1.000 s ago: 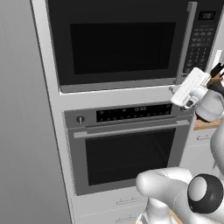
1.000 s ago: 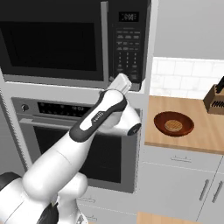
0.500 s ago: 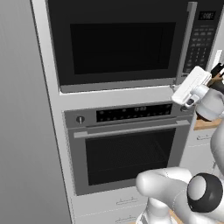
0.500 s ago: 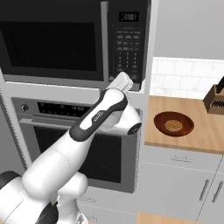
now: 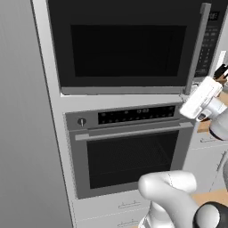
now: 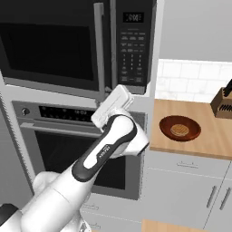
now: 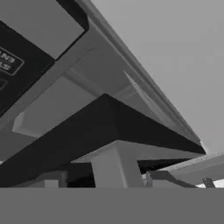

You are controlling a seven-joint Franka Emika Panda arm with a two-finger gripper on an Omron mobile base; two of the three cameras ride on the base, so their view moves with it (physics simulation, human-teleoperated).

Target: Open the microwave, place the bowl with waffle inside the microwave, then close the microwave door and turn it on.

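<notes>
One claw (image 6: 108, 97) sits at the foot of the microwave door (image 5: 129, 44) handle (image 6: 99, 45), narrowing since a second ago. Whether it grips yet, I cannot tell. Door slightly ajar; opening wider comes next.

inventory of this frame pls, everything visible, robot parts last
microwave: 1, black front, silver trim, built in above the oven
microwave door: 1, black glass, slightly ajar, vertical silver bar handle
oven: 1, steel, below the microwave
bowl with waffle: 1, reddish-brown bowl, tan waffle, on the wooden counter
knife block: 1, wood, counter's far right
gripper: 1, white hand, at the handle's lower end; jaw state unclear
</notes>
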